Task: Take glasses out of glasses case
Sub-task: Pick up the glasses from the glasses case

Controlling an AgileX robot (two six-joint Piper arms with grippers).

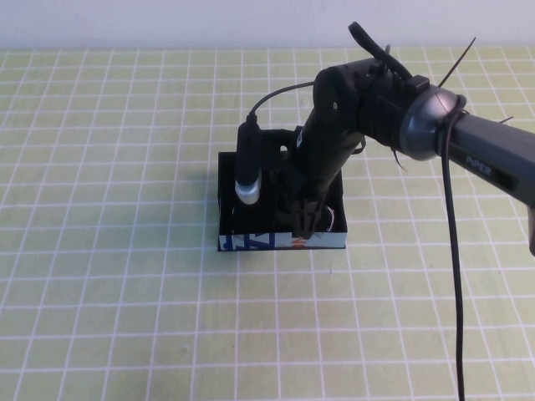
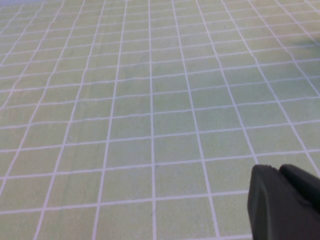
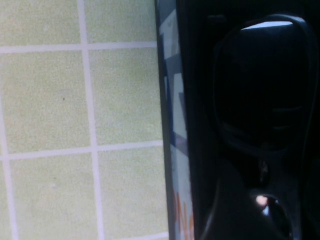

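While the right gripper (image 1: 308,227) reaches down into the shallow black glasses case with a white printed front edge (image 1: 280,242), its fingers are part open. Inside lie the black thick-framed plastic glasses (image 3: 262,100), near the middle of the green gridded mat (image 1: 117,167). A good lift would likely pinch the frame's bridge and rise straight up. Only the right wrist view shows 1 lens; the left gripper (image 2: 285,202) hovers over bare mat, fully shut.
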